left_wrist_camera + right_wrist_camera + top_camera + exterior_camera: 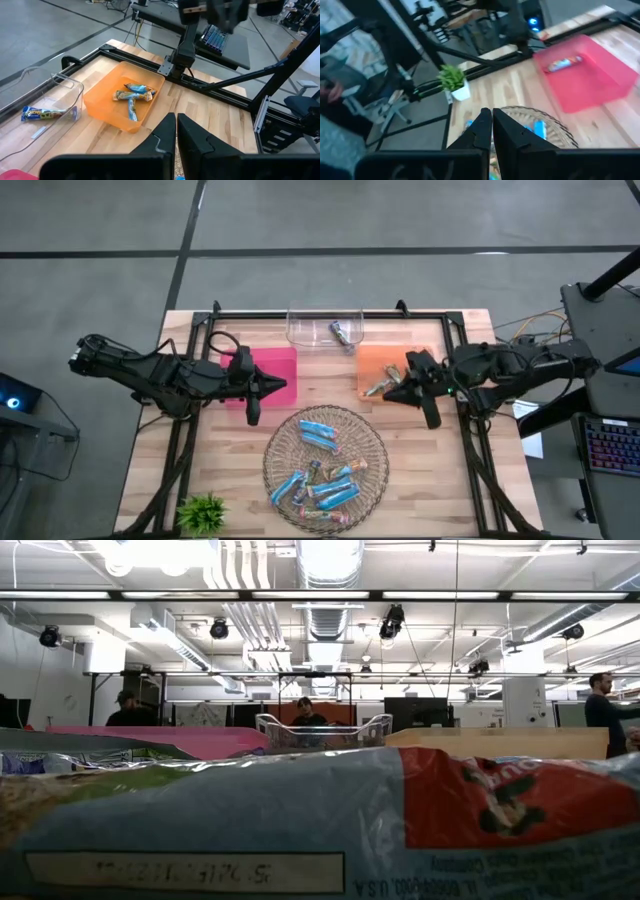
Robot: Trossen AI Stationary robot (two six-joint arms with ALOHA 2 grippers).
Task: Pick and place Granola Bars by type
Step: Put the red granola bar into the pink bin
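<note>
Several granola bars (322,470), mostly in blue wrappers, lie in a round wire basket (372,442) at the table's near middle. The orange tray (105,102) holds a few bars (134,95). One bar (42,114) lies in the clear tray (300,330), and one bar (563,63) in the pink tray (600,82). My left gripper (287,387) hovers shut over the pink tray's right edge. My right gripper (387,394) hovers shut over the orange tray's near edge. Neither has anything between its fingers. One bar's wrapper (320,830) fills the lower part of the low view.
A small green plant (203,512) stands at the near left corner. Black frame rails (330,313) run along the table's far edge and both sides. Bare wood lies between the trays and the basket. People (300,712) show in the room behind.
</note>
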